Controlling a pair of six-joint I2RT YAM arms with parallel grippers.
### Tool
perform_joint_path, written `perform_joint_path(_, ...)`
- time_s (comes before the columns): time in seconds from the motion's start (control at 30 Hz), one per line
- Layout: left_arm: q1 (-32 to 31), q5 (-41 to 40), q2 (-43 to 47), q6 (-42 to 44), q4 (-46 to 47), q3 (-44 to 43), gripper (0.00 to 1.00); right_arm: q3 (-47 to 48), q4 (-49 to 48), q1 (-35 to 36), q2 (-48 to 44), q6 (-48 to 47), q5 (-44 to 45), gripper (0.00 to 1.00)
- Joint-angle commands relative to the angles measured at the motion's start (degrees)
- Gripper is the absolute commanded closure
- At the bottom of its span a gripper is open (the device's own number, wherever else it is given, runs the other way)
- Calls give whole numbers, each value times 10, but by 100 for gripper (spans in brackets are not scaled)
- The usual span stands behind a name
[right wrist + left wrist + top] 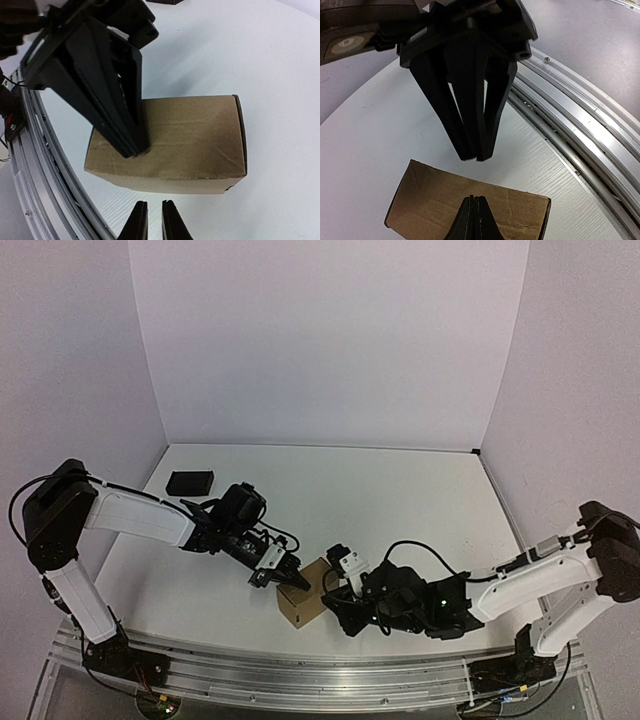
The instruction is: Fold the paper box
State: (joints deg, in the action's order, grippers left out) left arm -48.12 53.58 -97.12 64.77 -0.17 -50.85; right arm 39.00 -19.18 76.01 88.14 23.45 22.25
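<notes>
Folded paper box [303, 602] partly hidden between both grippers, left gripper [283, 573] jaws closed empty on its top, right gripper [151, 220] jaws nearly closed, empty, fingertips in view

Folded paper box [303, 602] between left pincer [283, 575], right pincer [335, 585].

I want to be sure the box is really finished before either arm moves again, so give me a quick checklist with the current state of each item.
1. The paper box is formed into a closed cuboid: ok.
2. Box rests flat on the table: ok.
3. Left tool shut, tips pressing the box top: ok.
4. Right tool off the box, fingers nearly together with a slim gap: ok.
5. End flap by the dark seam fully tucked: cannot tell.
6. Black block well away at the far left: ok.
</notes>
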Motion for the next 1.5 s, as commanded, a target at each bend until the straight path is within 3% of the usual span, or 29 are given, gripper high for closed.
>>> perform_joint_path(0.0, -4, -95, -10, -5, -27, 9, 97, -3, 116, -1, -96, 57, -22, 80)
perform_joint_path(0.17, -1, -100, 28, -20, -27, -24, 85, 38, 239, -55, -170, 77, -14, 52)
perform_joint_path(0.33, 29, -52, 73, -96, -8, -57, 59, 143, 332, -195, -126, 111, -159, 34)
perform_joint_path(0.47, 66, -18, 99, -104, -64, -73, 34, 263, 413, -252, -31, 125, -258, 24)
perform_joint_path(0.63, 73, -67, 113, -65, -154, -36, 21, 398, 516, -274, 95, 173, -333, 17)
perform_joint_path(0.7, 73, -102, 125, -122, -116, -1, 16, 435, 543, -274, 133, 186, -351, 15)
perform_joint_path(0.8, 72, -163, 140, -275, -26, 40, 1, 459, 547, -274, 167, 200, -373, 14)
perform_joint_path(0.9, 68, -194, 157, -387, 21, 73, 0, 465, 546, -275, 190, 214, -380, 17)
perform_joint_path(1.1, 20, -236, 220, -517, 84, 132, 0, 451, 524, -273, 198, 271, -382, 18)
perform_joint_path(1.27, 0, -248, 196, -626, 27, 39, 0, 427, 503, -273, 183, 307, -344, 17)
perform_joint_path(1.47, -21, -259, 138, -612, -86, -43, 0, 385, 503, -275, 135, 311, -274, 14)
